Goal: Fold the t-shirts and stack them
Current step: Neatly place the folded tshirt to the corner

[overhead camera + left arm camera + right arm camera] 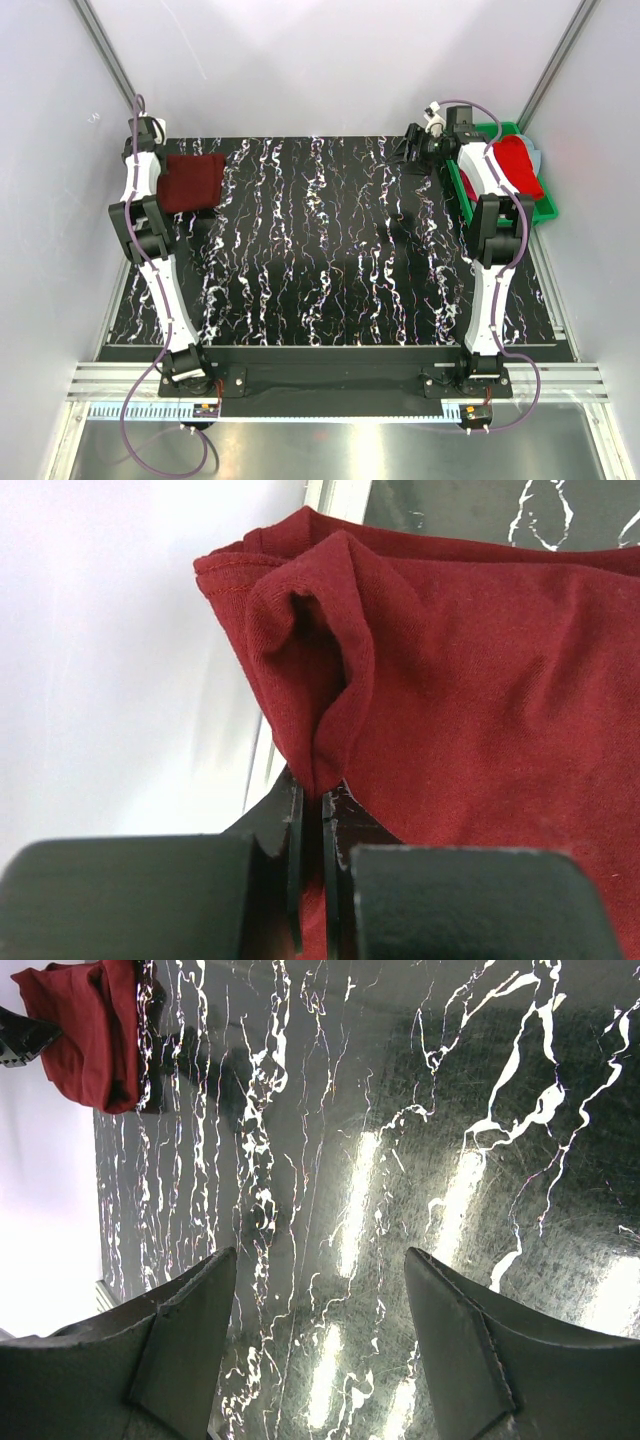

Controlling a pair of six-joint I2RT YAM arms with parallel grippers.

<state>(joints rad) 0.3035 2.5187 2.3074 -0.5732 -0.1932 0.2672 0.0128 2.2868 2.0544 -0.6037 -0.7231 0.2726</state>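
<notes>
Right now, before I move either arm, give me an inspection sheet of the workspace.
Surface: black marbled table, glossy.
Job's things: folded maroon t-shirt at far left corner; red t-shirt heaped in the green bin, far right.
Clutter: nothing seen.
Grippers: left gripper shut on the maroon t-shirt's edge; right gripper open, holding nothing.
Cables: purple cable looped at each base.
Surroundings: white walls; aluminium rail at near edge.

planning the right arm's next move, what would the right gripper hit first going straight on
The right gripper would probably meet the bare marbled table top seen between its open jaws; the maroon t-shirt sits well off that line. How soon is unclear.
</notes>
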